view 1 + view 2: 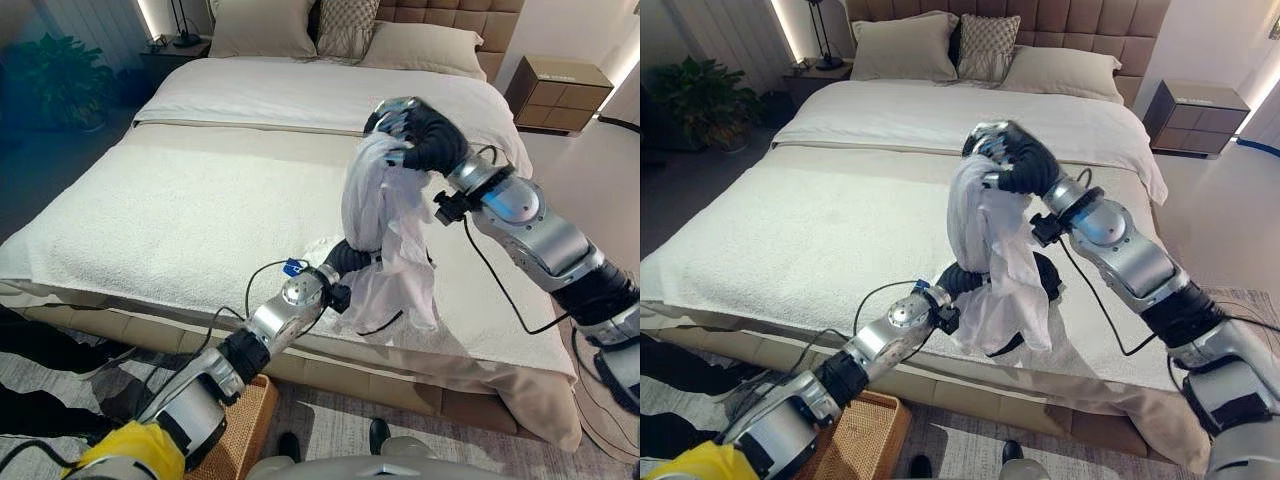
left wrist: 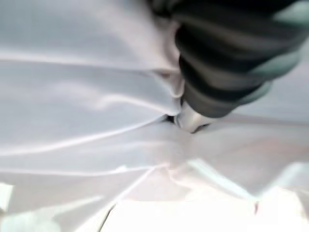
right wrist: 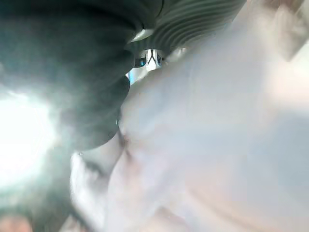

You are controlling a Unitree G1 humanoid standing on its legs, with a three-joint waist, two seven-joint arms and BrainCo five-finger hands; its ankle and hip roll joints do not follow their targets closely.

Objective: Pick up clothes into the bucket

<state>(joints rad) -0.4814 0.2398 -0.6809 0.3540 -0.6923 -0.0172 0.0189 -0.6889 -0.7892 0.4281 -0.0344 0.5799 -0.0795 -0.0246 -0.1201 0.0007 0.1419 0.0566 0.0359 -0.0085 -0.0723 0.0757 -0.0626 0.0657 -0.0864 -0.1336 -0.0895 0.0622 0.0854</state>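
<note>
Left eye view: right hand (image 1: 418, 138) raised above the bed (image 1: 180, 215), fingers curled round the top of a white garment (image 1: 385, 235) that hangs down from it. Left hand (image 1: 348, 258) is pushed into the lower folds near the bed's near edge; fingers mostly hidden, closure cannot be told. Right eye view: woven basket (image 1: 865, 432) on the floor, near left. Left wrist view: cloth pressed against the hand. Right wrist view: cloth bunched against the cover.
</note>
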